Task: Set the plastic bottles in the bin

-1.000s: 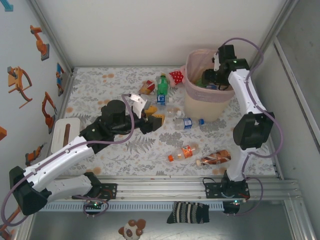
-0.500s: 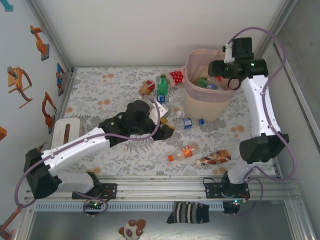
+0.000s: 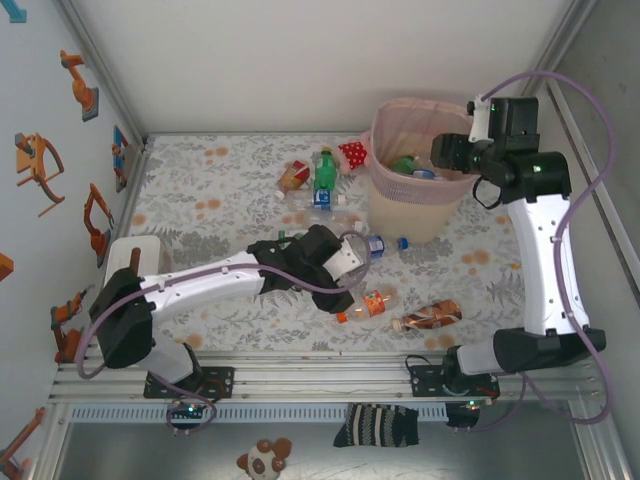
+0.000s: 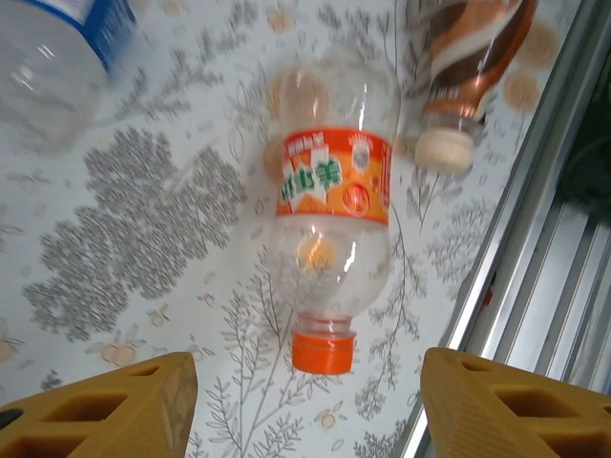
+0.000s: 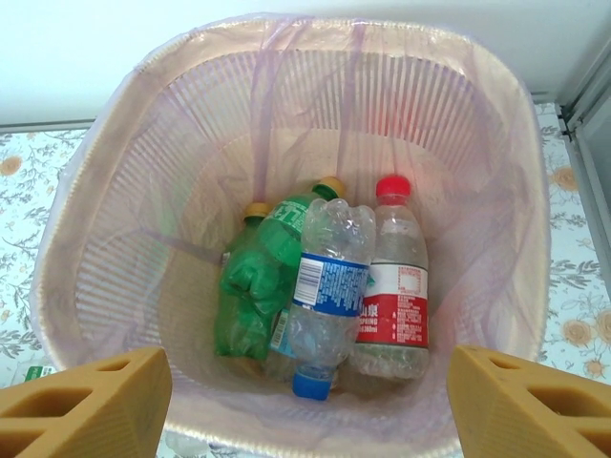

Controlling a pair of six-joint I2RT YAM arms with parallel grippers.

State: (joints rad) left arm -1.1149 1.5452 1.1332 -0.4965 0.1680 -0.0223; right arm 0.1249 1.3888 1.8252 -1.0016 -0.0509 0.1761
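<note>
so the left claw (image 4: 310, 417) is wide open and empty over the orange-label bottle (image 4: 334, 191) lying on the table (image 4: 143, 315), low-centre in the top view, and farther back the right claw (image 5: 305, 405) hangs open above the pink bin (image 5: 520, 191), upper right, bottles (image 5: 329, 286) inside

A table (image 3: 200, 190) covered in a grey leaf-and-flower print. A pink bin (image 3: 412, 215) stands at upper right. On the print: an orange-labelled bottle (image 3: 368, 304) and a brown bottle (image 3: 428, 317) at lower centre, a blue-capped clear bottle (image 3: 385, 244) mid-frame, a green bottle (image 3: 325, 170) and a red dotted item (image 3: 352, 153) at upper centre.
</note>
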